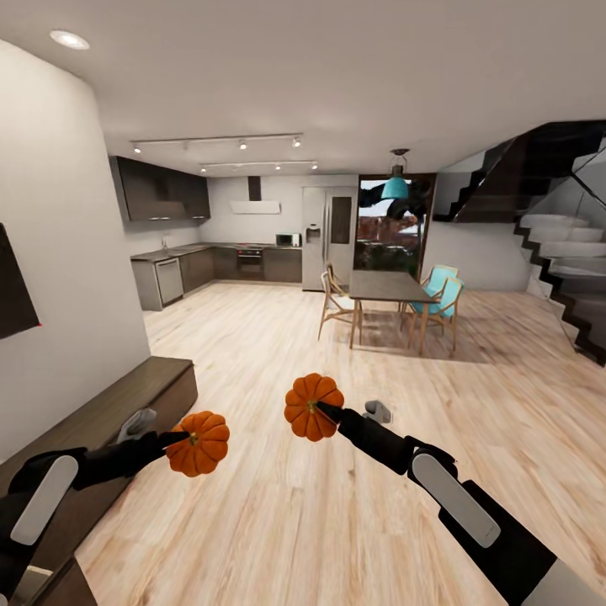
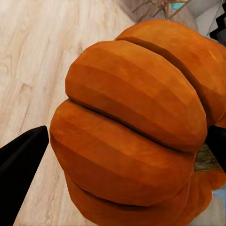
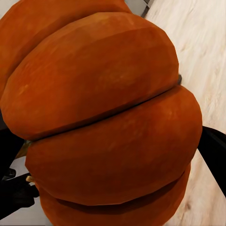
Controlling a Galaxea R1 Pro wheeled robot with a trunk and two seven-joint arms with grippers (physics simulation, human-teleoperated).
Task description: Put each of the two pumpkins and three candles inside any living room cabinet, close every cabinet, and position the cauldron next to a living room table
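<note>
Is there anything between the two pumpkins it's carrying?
No. In the head view, only bare wooden floor shows between the left pumpkin and the right pumpkin.

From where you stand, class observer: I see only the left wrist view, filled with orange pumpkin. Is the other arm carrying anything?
Observer: Yes, the right gripper holds a second pumpkin above the wooden floor.
Operator: Where is the cabinet?
Observer: The long dark brown cabinet runs along the wall on the robot's left, close to the left gripper and its pumpkin.
Operator: What lies straight ahead?
Observer: A dining table with chairs, and a kitchen behind it.
</note>
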